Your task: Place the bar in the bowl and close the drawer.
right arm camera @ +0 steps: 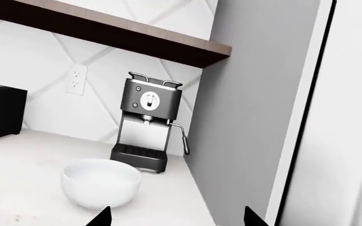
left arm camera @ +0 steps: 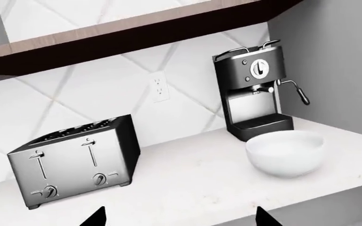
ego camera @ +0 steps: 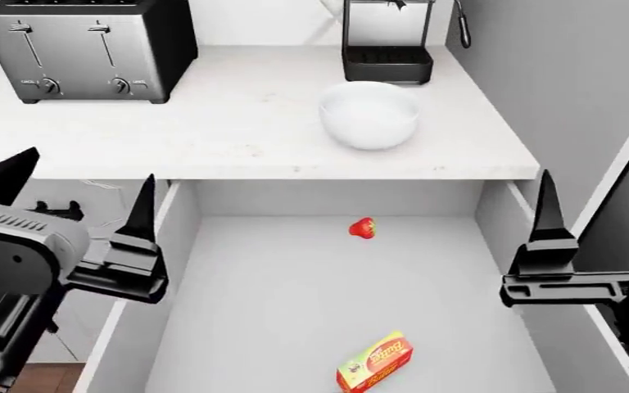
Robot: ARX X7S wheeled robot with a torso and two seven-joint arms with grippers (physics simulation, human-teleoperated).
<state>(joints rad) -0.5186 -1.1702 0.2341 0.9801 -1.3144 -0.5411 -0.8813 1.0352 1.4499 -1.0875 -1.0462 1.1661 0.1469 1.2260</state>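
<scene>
The bar (ego camera: 375, 363), a red-orange and yellow packet, lies on the floor of the open drawer (ego camera: 260, 303) near its front. The white bowl (ego camera: 369, 115) stands on the counter in front of the coffee machine; it also shows in the left wrist view (left arm camera: 285, 151) and the right wrist view (right arm camera: 100, 181). My left gripper (left arm camera: 181, 217) is open and empty above the drawer's left side, one of its fingers (ego camera: 140, 217) pointing at the counter. My right gripper (right arm camera: 176, 217) is open and empty above the drawer's right side, with one of its fingers (ego camera: 544, 217) in view.
A small red strawberry (ego camera: 363, 228) lies at the back of the drawer. A toaster (ego camera: 85, 45) stands at the counter's left and a black coffee machine (ego camera: 388, 41) behind the bowl. A grey wall (ego camera: 576, 90) closes the right side. A wooden shelf (left arm camera: 124, 33) hangs above.
</scene>
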